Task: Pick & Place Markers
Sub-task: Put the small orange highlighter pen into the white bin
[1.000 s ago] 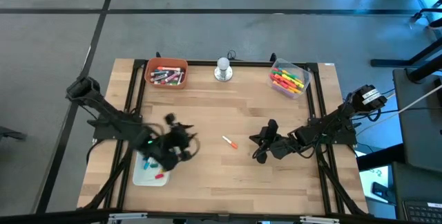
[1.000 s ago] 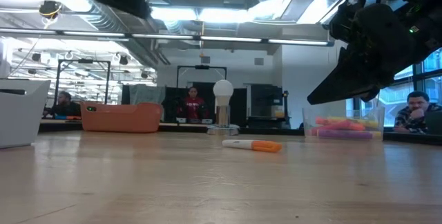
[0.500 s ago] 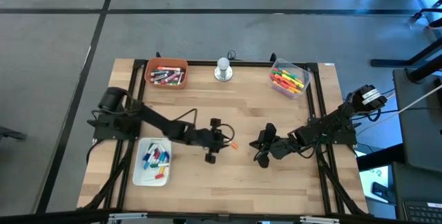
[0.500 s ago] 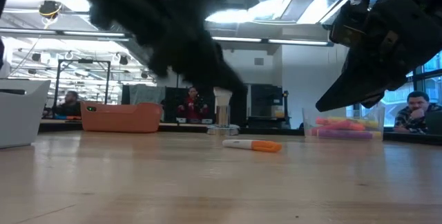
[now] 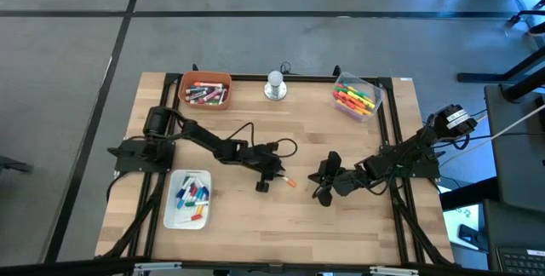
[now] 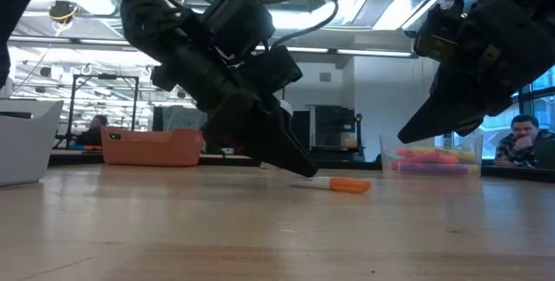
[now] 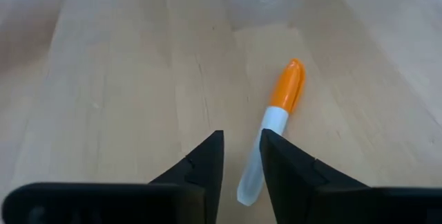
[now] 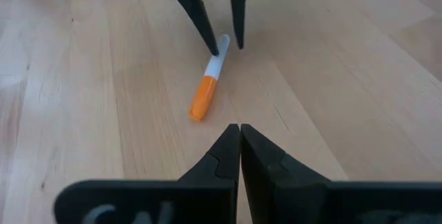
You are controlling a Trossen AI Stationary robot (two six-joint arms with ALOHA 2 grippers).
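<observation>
So the left gripper [image 5: 273,176] is lowered over the white end of an orange-capped marker [image 5: 284,179] lying mid-table. Its fingers [image 7: 207,158] are parted; one tip touches the barrel, and nothing is gripped. The right gripper [image 5: 321,180] is parked nearby, fingers pressed shut and empty. Other markers are kept in a white tray [image 5: 188,215], an orange bin [image 5: 205,78] and a clear bin [image 5: 371,84].

High view: overhead, straight down on whole table [image 5: 341,216]. Low view: tabletop height, level toward room. Left wrist view: close, just behind left claw [image 7: 241,160]. Right wrist view: behind right claw [image 8: 239,143], facing left claw. All share orange marker [image 5: 286,181].
</observation>
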